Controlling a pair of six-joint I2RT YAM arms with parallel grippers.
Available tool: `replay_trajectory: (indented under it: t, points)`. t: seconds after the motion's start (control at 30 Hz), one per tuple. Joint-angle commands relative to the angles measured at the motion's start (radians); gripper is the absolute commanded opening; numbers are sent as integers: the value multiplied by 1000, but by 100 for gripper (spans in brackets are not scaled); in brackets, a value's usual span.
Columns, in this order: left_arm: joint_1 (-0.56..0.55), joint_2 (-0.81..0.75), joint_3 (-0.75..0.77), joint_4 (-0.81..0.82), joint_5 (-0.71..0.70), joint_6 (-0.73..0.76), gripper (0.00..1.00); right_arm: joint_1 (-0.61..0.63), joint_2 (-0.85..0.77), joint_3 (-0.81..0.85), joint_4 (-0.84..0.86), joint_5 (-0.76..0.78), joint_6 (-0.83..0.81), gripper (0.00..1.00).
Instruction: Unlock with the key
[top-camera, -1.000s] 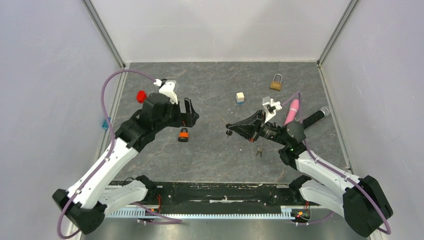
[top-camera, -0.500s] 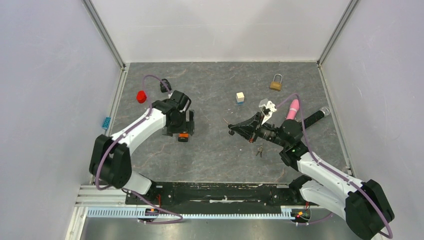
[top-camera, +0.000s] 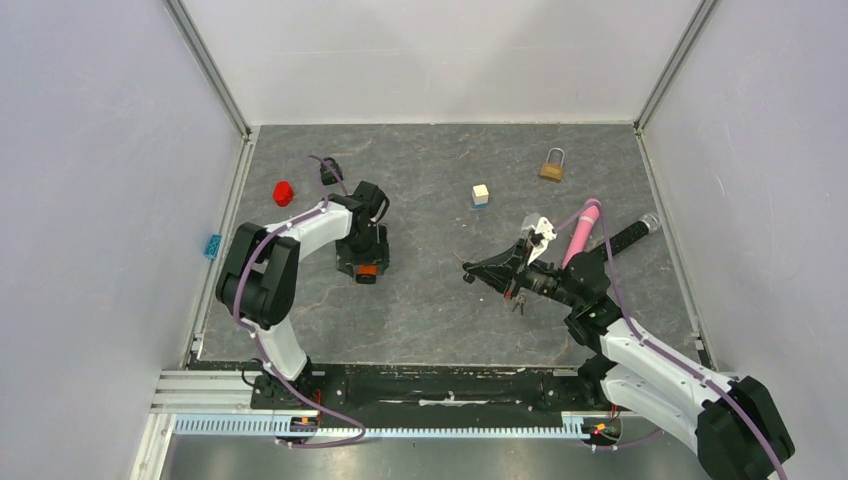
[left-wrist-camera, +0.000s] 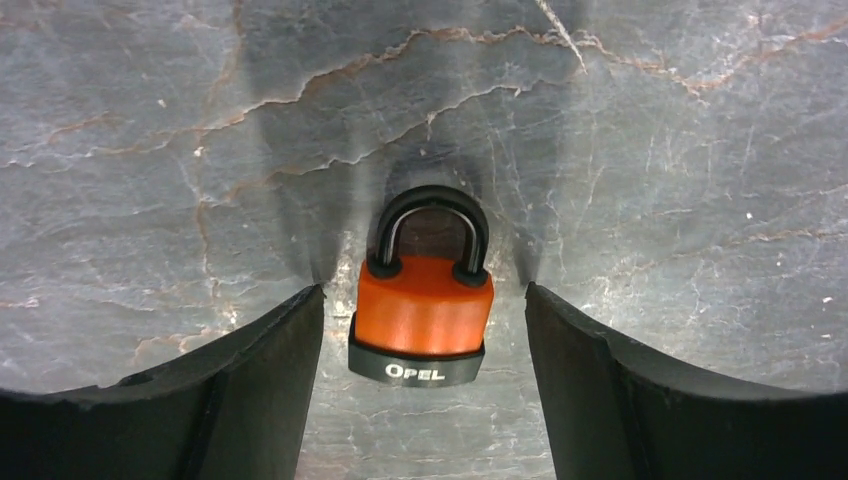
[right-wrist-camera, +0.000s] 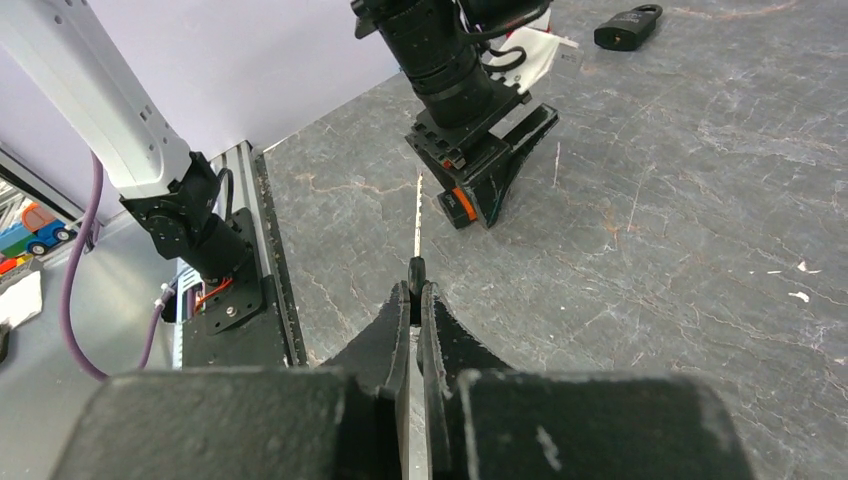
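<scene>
Inside the left tool (left-wrist-camera: 422, 292), the orange padlock (left-wrist-camera: 421, 318) leaves narrow gaps either side.

Grey veined counter (top-camera: 430, 320) filling middle of top view. Red block (top-camera: 283, 192) sitting at upper left. Black padlock (top-camera: 328, 172) lying just right of it, slightly higher in frame. Small cube (top-camera: 481, 194), pale top over blue, standing at upper centre. Brass padlock (top-camera: 551, 165) lying at upper right, shackle pointing toward top of frame. Pink cylinder (top-camera: 581, 228) lying slantwise right of centre. Black rod (top-camera: 628, 236) with silvery tip lying near it, further right. Small blue piece (top-camera: 212, 245) resting just off counter's left edge.
</scene>
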Motion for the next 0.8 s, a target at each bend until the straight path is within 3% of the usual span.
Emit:
replay_trajectory:
  t: [0.0,0.3,0.5,0.77]
  points:
    - [4,37,28,47,12,-53,77,1,-40,11,-29,17,-62,0]
    - [4,48,20,44,15,-89,60,1,-57,-14,-16,23,-36,0]
    - [2,31,-16,77,78,-170,60,2,-56,-10,-28,18,-39,0]
    - [3,-3,-58,116,140,-229,69,1,-53,-10,-30,18,-33,0]
